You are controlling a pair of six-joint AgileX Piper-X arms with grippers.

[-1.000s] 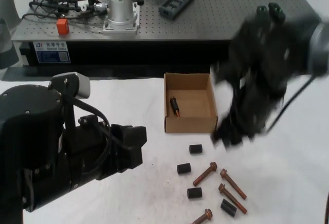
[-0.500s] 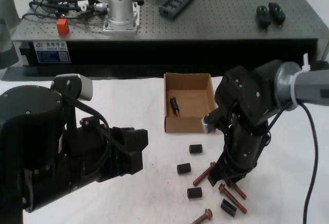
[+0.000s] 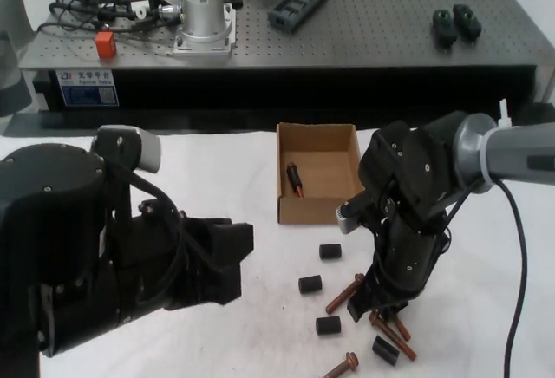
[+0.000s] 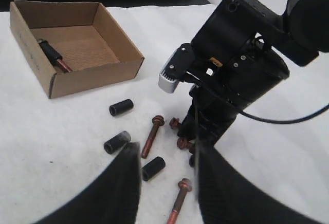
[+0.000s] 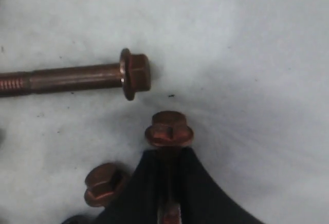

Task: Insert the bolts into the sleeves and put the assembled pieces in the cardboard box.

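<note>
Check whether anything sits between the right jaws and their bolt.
Nothing visible does: the right jaws are closed on the shank of a copper-coloured hex-head metal bolt. Two similar bolts lie close beside it, apart.

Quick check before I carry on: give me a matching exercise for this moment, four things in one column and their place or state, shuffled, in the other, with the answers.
Things:
1. right gripper
2. left gripper
3. assembled piece
4. orange block

Place or state:
a. lying inside the cardboard box
b. open, with nothing between its fingers
c. on the metal bench at the back
d. shut on the shank of a bolt

Pairs: 1-d, 2-b, 3-a, 4-c
</note>
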